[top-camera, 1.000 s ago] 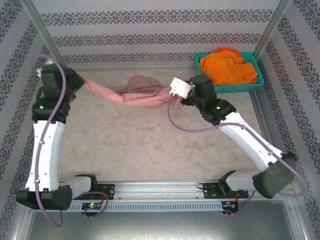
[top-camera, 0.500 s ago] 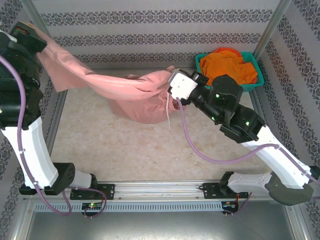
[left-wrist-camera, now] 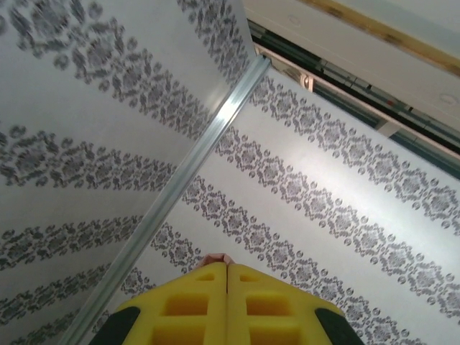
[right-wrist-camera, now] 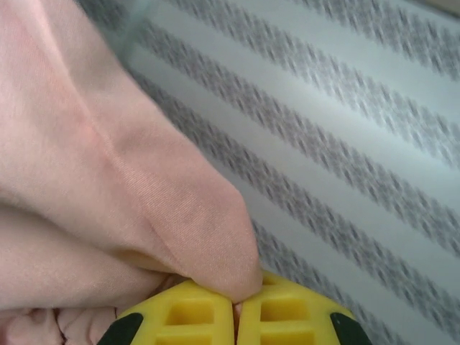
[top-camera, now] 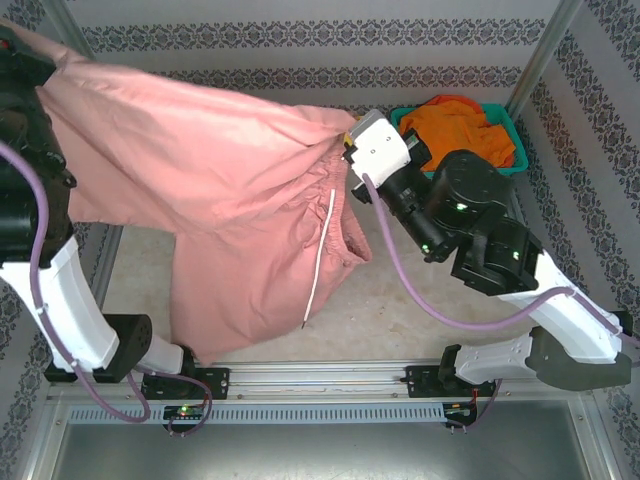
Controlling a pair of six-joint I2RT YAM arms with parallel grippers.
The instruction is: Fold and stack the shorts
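1. The dusty pink shorts (top-camera: 200, 170) hung as a soft, smooth sheet stretched high between the two arms, with the gathered waist puckered and the white drawstring (top-camera: 318, 255) dangling straight
2. The right gripper (right-wrist-camera: 235, 305) had its yellow foam jaws pinched on a rounded fold of that cloth, and the left gripper (left-wrist-camera: 227, 269) was clamped on a pink sliver
3. Crumpled orange shorts (top-camera: 460, 130) filled the teal mesh basket (top-camera: 512, 162) in the far right corner
4. Open mottled table (top-camera: 400, 310) showed between the hanging hem and the right arm
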